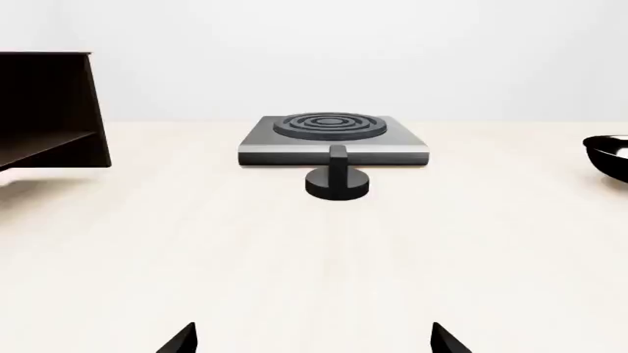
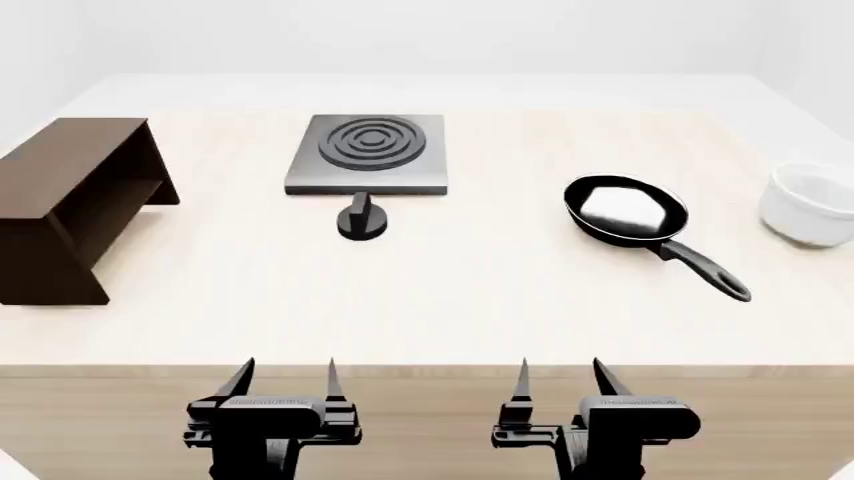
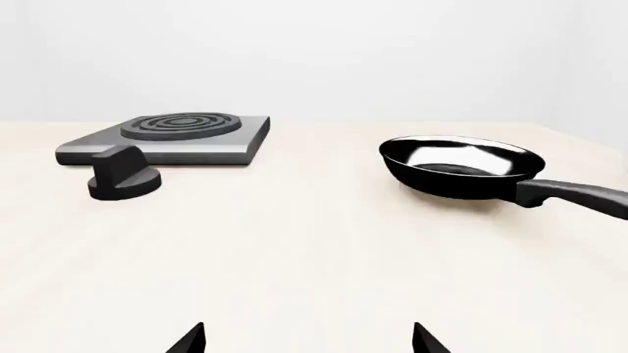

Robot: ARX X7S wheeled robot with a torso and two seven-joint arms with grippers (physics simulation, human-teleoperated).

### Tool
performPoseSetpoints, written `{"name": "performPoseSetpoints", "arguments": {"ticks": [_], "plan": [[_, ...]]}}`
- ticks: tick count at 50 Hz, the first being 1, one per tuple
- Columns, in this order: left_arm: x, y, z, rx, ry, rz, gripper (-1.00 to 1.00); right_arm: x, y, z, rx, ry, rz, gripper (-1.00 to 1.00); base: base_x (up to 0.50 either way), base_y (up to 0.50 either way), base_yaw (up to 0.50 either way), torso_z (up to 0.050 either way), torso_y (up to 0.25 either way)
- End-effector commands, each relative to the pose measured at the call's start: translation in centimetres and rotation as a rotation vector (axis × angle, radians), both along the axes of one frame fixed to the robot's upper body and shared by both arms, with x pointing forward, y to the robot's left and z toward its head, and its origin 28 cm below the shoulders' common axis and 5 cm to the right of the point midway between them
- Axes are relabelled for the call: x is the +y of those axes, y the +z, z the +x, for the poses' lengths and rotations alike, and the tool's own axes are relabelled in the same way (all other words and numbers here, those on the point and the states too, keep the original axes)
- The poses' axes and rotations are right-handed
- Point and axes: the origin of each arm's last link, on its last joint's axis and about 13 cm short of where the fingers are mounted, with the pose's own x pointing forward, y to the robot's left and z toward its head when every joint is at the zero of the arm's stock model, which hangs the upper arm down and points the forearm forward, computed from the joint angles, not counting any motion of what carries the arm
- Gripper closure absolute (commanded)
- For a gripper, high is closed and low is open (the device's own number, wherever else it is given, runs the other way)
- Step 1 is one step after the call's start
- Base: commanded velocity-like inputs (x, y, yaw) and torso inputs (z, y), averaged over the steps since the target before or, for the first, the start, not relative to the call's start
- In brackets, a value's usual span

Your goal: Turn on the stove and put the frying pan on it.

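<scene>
- Left gripper (image 2: 283,378): jaws spread apart, nothing held; parked at the near table edge.
- Right gripper (image 2: 559,375): jaws likewise spread, nothing held; same near edge.
- Stove (image 2: 368,152): seen well ahead of the left gripper, flat on the table (image 2: 441,290); knob (image 2: 362,219) set just in front of the hotplate, grip upright.
- Frying pan (image 2: 625,210): located well ahead of the right gripper and slightly right of it, off the stove, handle angled back toward the near right.
- Wooden box (image 2: 67,205): placed ahead-left of the left gripper.
- White bowl (image 2: 807,203): placed far right of the pan.

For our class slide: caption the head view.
Both grippers, left and right, open before stove, knob and frying pan.
</scene>
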Motion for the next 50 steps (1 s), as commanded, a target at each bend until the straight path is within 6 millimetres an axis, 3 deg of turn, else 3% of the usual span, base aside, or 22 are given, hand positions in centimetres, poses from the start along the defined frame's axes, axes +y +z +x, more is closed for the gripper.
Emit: {"name": "performPoseSetpoints", "arguments": {"ticks": [1,35,50], "plan": [[0.0,-0.1,0.0,-0.001,-0.002,-0.002,-1.0,0.1,0.0,-0.1,0.0,0.002,-0.004,-1.0,0.0,0.0,0.0,0.0,0.0],[0.2,0.3,0.2,0.024,0.036,-0.003,-1.0,-0.2,0.5,0.3,0.006,-0.022,0.027,-1.0,0.0,0.0,0.0,0.0,0.0],[1.1,5.2,0.6,-0.052,0.055,0.046,-1.0,-0.9,6.6,0.7,-0.079,-0.044,-0.006,-1.0,0.0,0.0,0.0,0.0,0.0]]}}
